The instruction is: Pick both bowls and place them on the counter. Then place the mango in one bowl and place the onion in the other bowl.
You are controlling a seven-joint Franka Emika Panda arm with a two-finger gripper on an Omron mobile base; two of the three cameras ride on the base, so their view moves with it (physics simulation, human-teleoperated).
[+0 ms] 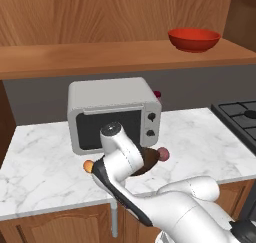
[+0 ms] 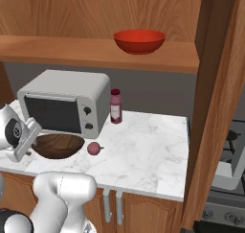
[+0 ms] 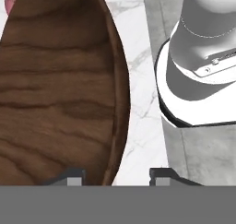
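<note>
The claw (image 3: 115, 174) has its two dark tips set apart, one on each side of the rim of the brown bowl (image 3: 60, 89), with the rim running between them; whether the tips press on the wood cannot be told, so the claw is spread around the rim rather than plainly clamped on it. In the hand view the bowl's wood-grained inside lies to the left, with white veined marble beside it to the right. From the right base view the brown bowl (image 2: 57, 145) sits low on the bench (image 2: 143, 155), just in front of the microwave (image 2: 67, 100), with the robot's hand at its left edge. The onion (image 2: 94, 148) lies on the bench just beside the bowl's right edge, apart from it by a small gap. In the left base view the arm covers most of the brown bowl (image 1: 149, 159), the onion (image 1: 163, 154) peeks out to its right, and the mango (image 1: 88, 165) shows as a small orange shape at the arm's left side, on the bench (image 1: 45, 157). A dark red bottle (image 2: 116, 106) stands upright on the bench just right of the microwave. The red bowl (image 2: 139, 40) sits upright on the wooden shelf (image 2: 72, 52) above. A stove (image 1: 240, 114) adjoins the bench on the right.
</note>
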